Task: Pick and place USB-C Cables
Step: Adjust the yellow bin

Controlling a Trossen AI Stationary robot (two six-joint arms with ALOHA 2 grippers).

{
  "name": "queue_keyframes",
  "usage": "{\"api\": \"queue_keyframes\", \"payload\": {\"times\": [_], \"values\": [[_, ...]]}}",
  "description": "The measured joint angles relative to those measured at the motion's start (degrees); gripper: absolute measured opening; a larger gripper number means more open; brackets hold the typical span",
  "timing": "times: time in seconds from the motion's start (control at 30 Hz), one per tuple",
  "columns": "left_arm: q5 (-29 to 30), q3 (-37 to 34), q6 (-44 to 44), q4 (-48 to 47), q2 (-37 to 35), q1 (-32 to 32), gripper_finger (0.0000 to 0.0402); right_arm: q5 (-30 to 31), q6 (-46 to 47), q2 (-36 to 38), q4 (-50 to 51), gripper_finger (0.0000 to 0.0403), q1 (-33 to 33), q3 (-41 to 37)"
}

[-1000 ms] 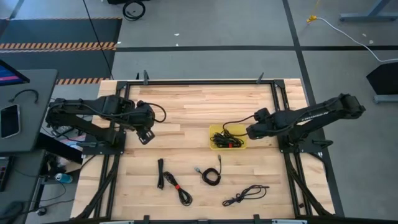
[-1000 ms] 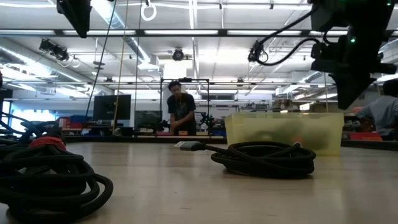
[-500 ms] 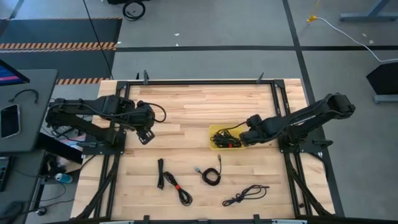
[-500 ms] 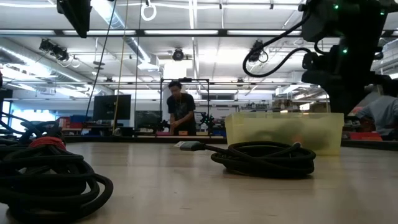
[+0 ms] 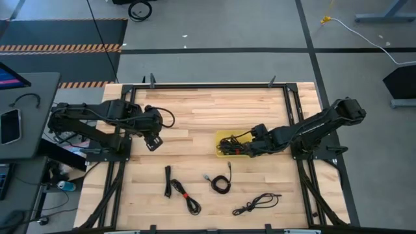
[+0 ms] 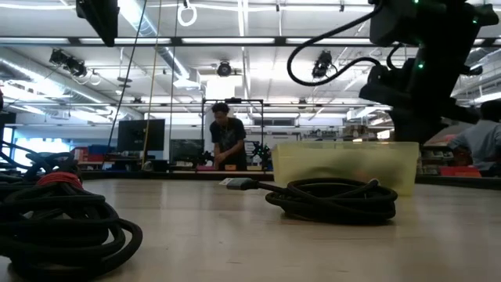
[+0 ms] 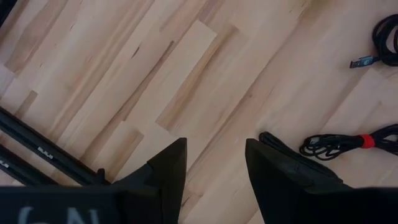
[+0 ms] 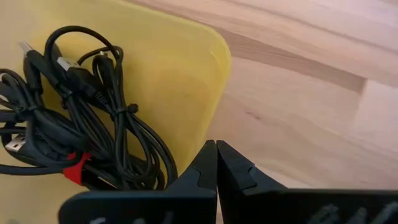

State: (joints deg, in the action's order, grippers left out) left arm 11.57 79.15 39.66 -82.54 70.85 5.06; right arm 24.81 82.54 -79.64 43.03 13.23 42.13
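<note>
Several black USB-C cables (image 8: 93,106), one with a red tie, lie heaped in a yellow bin (image 5: 221,138) right of the table's middle. My right gripper (image 5: 251,150) is shut, at the bin's right wall. Four more cables rest on the near half of the table: a short folded one, a long one with a red tie (image 5: 179,188), a small coil (image 5: 221,184) and a loose bundle (image 5: 257,203). The low view shows the coil (image 6: 333,200) in front of the bin (image 6: 344,164). My left gripper (image 5: 153,140) hangs open over bare wood at the table's left. My right gripper touches the yellow bin with its shut fingertips (image 8: 205,168) at the bin's right wall (image 8: 210,127), near a rounded corner. The fingers come from the table's right, slanting down. The bin stands flat on the table.
A black frame rail (image 5: 214,85) runs around the table top. Bare wood lies between the two arms and along the far half. The left wrist view shows the red-tied cable (image 7: 348,143) to the right of the open fingers. A person (image 6: 227,141) stands far behind the table.
My right gripper has moved down and toward the table's left, against the bin. The bin has slid a short way toward the table's left with the cables inside it. The loose cables on the table have stayed put.
</note>
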Motion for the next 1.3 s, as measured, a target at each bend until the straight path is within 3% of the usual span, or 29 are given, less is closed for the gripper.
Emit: {"api": "queue_keyframes", "payload": {"times": [0.6,1.3], "values": [[0.02,0.00,0.00,1.75,0.00,0.00,0.0172,5.24,-0.63,-0.94,-13.31,0.0000,-0.07,0.00],[0.02,0.00,0.02,1.77,0.00,-0.01,0.0172,5.12,-0.04,-0.89,-21.34,0.0000,3.26,0.00]]}}
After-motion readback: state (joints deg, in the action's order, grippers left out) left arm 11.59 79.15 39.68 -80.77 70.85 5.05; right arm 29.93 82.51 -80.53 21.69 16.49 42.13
